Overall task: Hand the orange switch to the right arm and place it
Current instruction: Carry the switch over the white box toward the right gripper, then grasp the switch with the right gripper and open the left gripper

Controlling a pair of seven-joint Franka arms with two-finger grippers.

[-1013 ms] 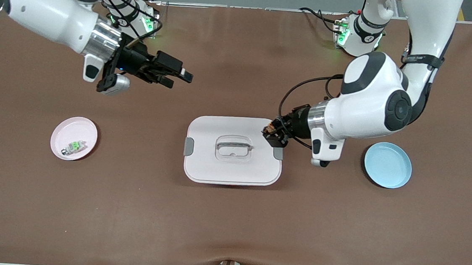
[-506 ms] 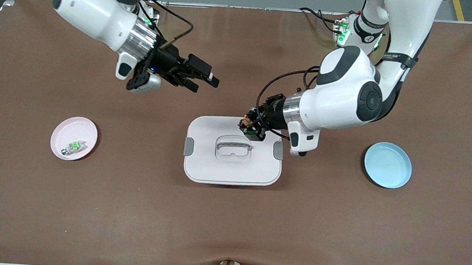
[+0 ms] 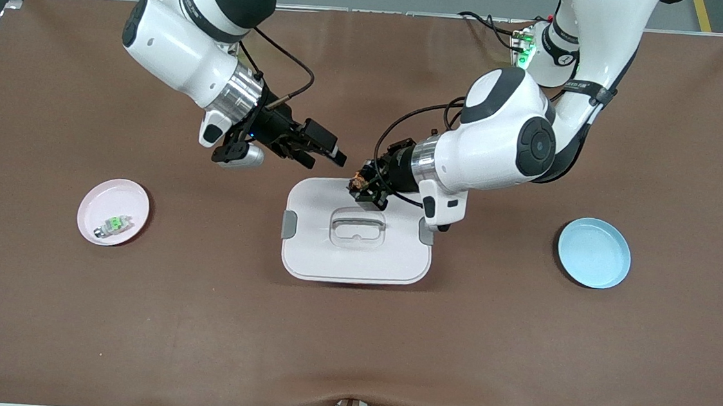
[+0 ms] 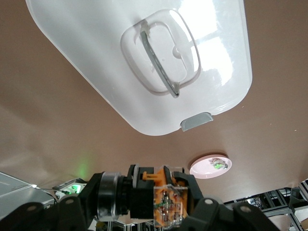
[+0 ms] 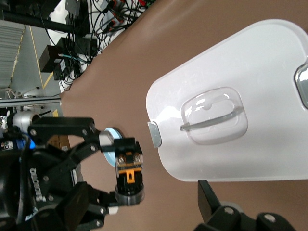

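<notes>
Two end effectors, both mine, meet in the air above a white lid [image 3: 332, 252] that lies on the brown bench [image 3: 350, 344]. My left end effector [image 3: 362, 189] is pinched shut on the orange switch [image 3: 358, 181], a tiny black block with an orange face, and holds it over the lid's edge nearest the arm bases. In the right wrist view the orange switch [image 5: 129, 169] sits clamped between the left end effector's black fingers [image 5: 103, 139]. My right end effector [image 3: 333, 154] hangs with its fingers spread, just beside the switch and apart from it, over bare bench next to the same lid edge. Below both end effectors the lid's clear handle [image 3: 358, 223] lies flat in its recess. Well away toward the right arm's end rests a pink plate [image 3: 97, 198] holding a small green-and-white part [image 3: 113, 225]; its silver end is, I think, the tip nearer the front camera. Well away toward the left arm's end rests a blue plate [image 3: 594, 252].
</notes>
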